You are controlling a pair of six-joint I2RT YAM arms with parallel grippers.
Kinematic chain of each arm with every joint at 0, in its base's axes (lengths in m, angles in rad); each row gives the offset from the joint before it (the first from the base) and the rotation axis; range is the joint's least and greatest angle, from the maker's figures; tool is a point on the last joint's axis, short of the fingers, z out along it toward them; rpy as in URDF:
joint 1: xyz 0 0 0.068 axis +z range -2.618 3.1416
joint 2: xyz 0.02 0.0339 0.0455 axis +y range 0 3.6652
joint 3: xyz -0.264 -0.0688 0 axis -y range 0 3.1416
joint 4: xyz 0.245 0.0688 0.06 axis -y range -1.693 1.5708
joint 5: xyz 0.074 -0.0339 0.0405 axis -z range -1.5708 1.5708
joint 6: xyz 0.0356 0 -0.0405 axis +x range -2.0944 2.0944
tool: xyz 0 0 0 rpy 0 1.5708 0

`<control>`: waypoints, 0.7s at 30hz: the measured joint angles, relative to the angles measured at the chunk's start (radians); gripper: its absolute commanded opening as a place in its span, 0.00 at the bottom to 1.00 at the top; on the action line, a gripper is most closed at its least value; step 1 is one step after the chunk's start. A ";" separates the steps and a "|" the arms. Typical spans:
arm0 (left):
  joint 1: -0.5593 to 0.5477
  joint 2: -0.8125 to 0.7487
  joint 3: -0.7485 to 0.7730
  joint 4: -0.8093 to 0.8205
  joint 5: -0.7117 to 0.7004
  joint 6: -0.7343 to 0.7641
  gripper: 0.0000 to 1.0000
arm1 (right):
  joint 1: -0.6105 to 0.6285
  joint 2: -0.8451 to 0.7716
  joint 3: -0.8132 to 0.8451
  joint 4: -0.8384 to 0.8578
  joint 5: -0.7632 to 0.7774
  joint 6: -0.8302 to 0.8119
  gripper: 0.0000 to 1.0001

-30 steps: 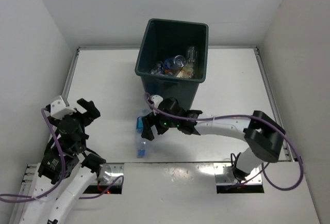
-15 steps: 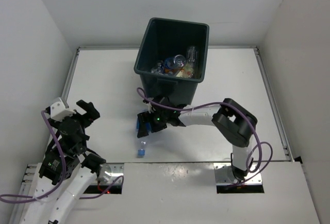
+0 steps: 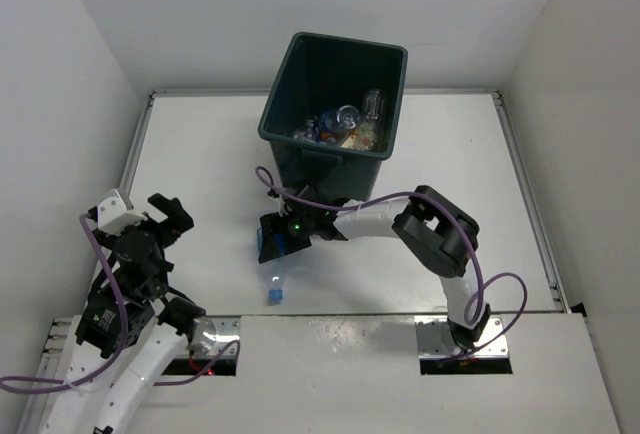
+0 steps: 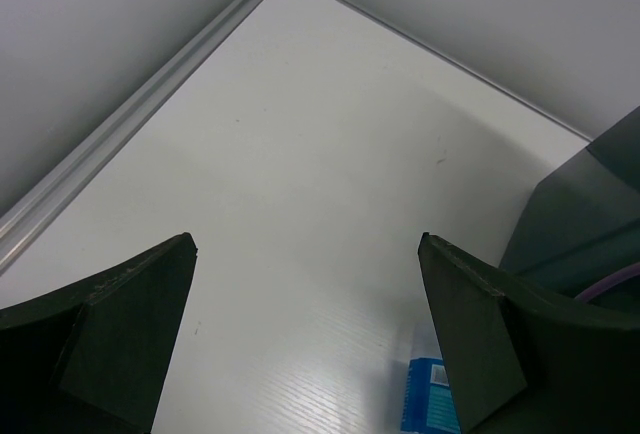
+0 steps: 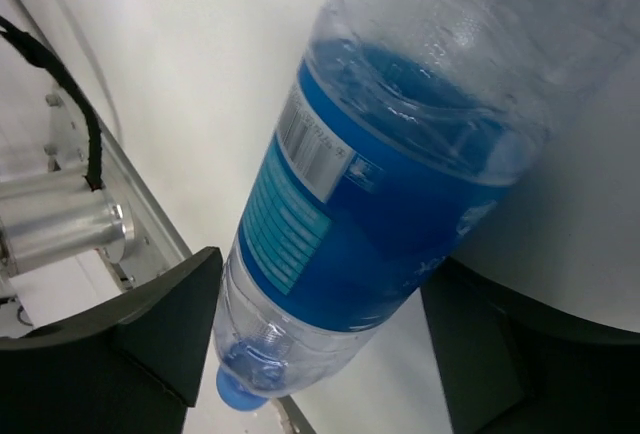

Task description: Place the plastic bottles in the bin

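Overhead, white table (image 3: 200, 154), white walls (image 3: 80, 54), left jaws open, right jaws astride bottle (image 5: 340, 224), grip unclear.

A clear bottle (image 5: 350, 194) with a blue label and blue cap lies on its side on the white counter (image 3: 200, 174), just in front of the bin (image 3: 320, 164). The dark grey-green bin stands upright, with more clear bottles (image 3: 372, 105) inside

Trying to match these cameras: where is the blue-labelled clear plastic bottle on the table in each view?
Top external: blue-labelled clear plastic bottle left of centre, below the dark grey-green plastic bin, partly under the right end effector.
Left wrist: only its blue label, bottom edge, right of centre.
Right wrist: fills the centre, blue cap bottom left.
Shared landmark: white table.
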 measured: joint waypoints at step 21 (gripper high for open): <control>0.000 -0.014 0.000 -0.004 -0.008 -0.014 1.00 | 0.170 -0.301 0.024 -0.262 0.085 -0.700 0.00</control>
